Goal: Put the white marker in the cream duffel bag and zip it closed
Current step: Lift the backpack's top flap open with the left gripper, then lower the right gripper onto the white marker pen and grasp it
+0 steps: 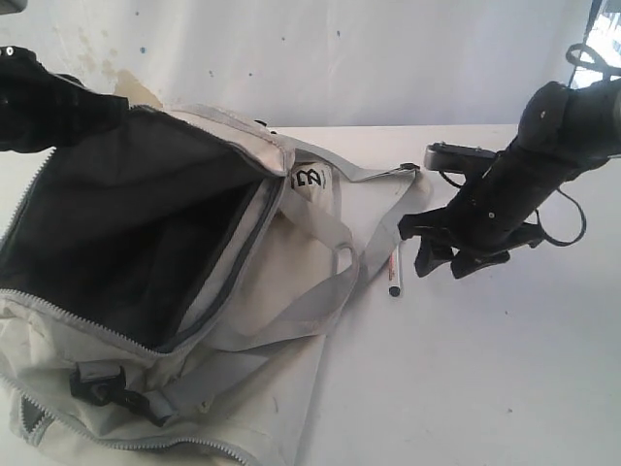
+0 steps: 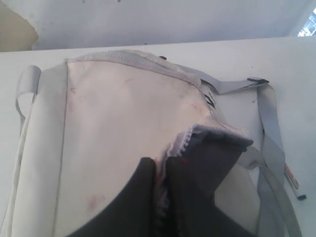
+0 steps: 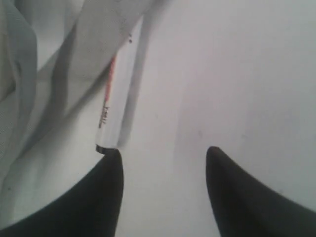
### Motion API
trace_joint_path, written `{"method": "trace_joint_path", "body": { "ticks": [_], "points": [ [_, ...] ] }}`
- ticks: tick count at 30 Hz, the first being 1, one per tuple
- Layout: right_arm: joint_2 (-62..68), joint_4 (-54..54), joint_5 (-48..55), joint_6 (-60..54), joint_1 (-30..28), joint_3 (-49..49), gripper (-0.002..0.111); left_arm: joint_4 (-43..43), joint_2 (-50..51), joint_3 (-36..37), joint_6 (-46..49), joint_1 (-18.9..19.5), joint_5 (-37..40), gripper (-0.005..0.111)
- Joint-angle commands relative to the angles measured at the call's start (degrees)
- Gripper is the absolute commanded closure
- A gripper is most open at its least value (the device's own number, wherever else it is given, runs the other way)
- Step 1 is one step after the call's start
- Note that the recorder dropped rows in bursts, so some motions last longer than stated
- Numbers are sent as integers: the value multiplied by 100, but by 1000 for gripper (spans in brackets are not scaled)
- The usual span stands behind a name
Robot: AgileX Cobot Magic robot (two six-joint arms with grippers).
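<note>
Beside the cream duffel bag point(image 1: 291, 388), on the white desk point(image 1: 485, 369), we see the white marker point(image 1: 394, 272) lying flat. One end sits up against a grey strap point(image 1: 380, 233) that crowds it on that side. Our right fingers point(image 3: 98, 197) stand apart, one tip just beside the marker's black end, with bare desk on the other side. Our left fingers point(image 2: 133, 197) are clamped on the bag's zipper edge, and its dark mouth gapes wide.
</note>
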Motion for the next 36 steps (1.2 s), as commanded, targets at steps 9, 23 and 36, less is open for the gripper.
{"method": "trace_joint_path", "body": {
  "ticks": [9, 23, 36],
  "points": [
    [19, 117, -306, -834, 329, 20, 60, -87, -54, -59, -210, -6, 39, 107],
    [253, -924, -1352, -68, 724, 20, 64, -127, -54, -59, -469, 142, 109, 107],
    [407, -844, -1754, -473, 1042, 20, 64, -160, -54, -59, -798, 511, 199, 107]
  ]
}}
